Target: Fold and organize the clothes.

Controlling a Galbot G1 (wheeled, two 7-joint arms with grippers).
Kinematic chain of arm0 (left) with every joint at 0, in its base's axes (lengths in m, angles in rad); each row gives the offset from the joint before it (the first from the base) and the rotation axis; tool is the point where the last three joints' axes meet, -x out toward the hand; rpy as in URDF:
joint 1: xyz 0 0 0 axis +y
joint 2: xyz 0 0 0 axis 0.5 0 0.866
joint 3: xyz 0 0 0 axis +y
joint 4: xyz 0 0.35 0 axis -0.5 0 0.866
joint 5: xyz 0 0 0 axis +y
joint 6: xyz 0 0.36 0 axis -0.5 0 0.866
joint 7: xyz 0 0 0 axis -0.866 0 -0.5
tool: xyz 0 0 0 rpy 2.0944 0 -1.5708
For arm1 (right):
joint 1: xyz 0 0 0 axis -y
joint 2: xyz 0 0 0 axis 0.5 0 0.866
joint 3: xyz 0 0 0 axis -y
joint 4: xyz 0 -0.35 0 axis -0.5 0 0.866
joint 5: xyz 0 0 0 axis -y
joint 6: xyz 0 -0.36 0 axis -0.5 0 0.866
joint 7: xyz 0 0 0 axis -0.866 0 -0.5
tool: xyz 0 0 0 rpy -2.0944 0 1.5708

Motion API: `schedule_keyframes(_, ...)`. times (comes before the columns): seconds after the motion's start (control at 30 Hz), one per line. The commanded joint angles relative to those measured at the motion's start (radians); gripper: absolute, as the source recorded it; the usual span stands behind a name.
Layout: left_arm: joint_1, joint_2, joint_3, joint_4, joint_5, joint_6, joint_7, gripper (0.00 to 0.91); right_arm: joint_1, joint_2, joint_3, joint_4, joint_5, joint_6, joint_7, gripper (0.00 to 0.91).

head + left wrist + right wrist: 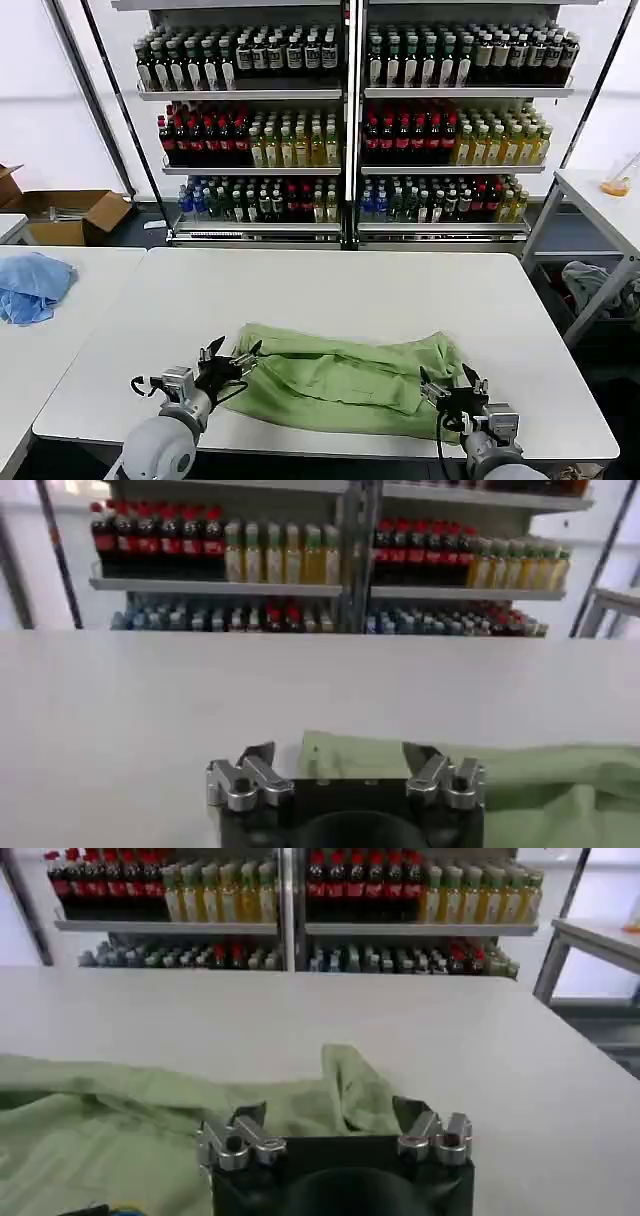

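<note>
polo shirt [345,382] lies folded lengthwise on table [380,290]. we see left gripper [229,362] at its left end, right gripper [452,388] at right end, both fingers spread, pinching nothing.

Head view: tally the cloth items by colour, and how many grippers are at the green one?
Green polo shirt: 1
Light blue cloth: 1
Grey-teal cloth: 1
Grippers: 2, left gripper, right gripper, both open
Total: 5
</note>
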Motion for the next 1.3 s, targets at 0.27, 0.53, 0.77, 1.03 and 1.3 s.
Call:
schedule_keyframes(0.27,-0.041,-0.204,0.005,0.187,0.118,-0.092,-0.056,0.806,-0.081,0.019,0.018,0.027,-0.042,0.036,-0.008,0.907)
schedule_keyframes(0.53,-0.036,-0.210,0.002,0.216,0.112,-0.084,-0.054,0.050,-0.079,0.019,0.016,0.029,-0.044,0.039,-0.011,0.907)
schedule_keyframes(0.77,-0.003,-0.215,0.003,0.194,0.074,-0.089,-0.007,0.040,-0.076,0.018,0.020,0.027,-0.042,0.039,-0.011,0.907)
schedule_keyframes(1.03,0.028,-0.219,-0.026,0.154,0.005,-0.119,0.016,0.040,-0.074,0.022,0.019,0.027,-0.042,0.045,-0.004,0.907)
schedule_keyframes(1.3,0.061,-0.162,-0.163,0.068,-0.059,-0.123,0.010,0.040,-0.064,0.021,0.017,0.029,-0.040,0.046,0.005,0.907)
